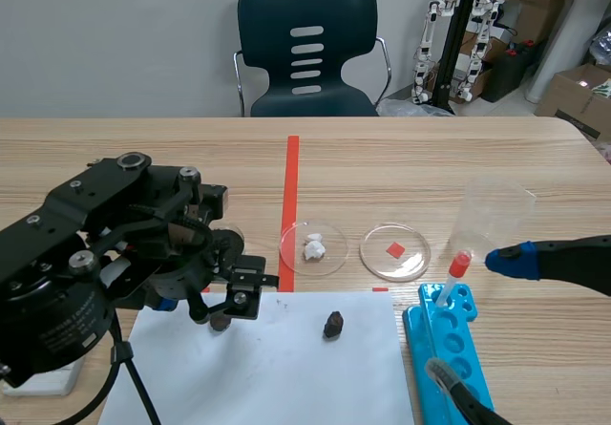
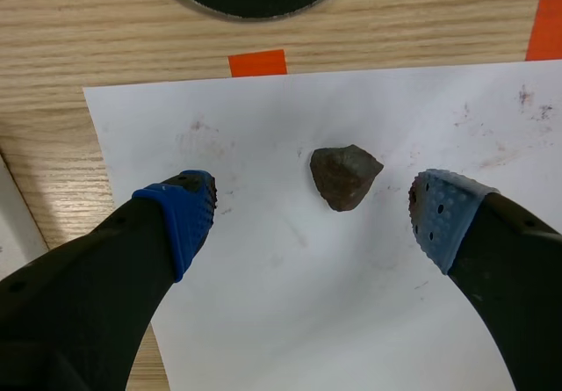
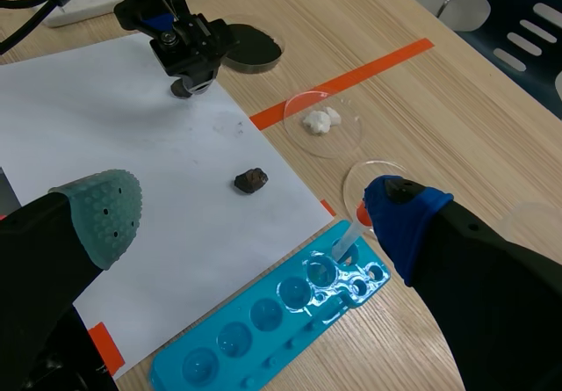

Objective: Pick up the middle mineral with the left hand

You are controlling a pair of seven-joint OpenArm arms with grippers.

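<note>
Between the left gripper's (image 2: 312, 209) spread, empty fingers, a dark rock (image 2: 345, 176) is lying on white paper (image 2: 290, 321), touching neither pad. The arm is probably lining up its grasp; the next move calls for lowering and closing squarely.

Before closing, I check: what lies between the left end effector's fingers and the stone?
Only bare white paper on both sides of the stone (left wrist view).

Black chair (image 1: 267, 43) beyond the table (image 1: 143, 148); blue well tray (image 1: 449, 334) beside white paper (image 1: 286, 377).
</note>
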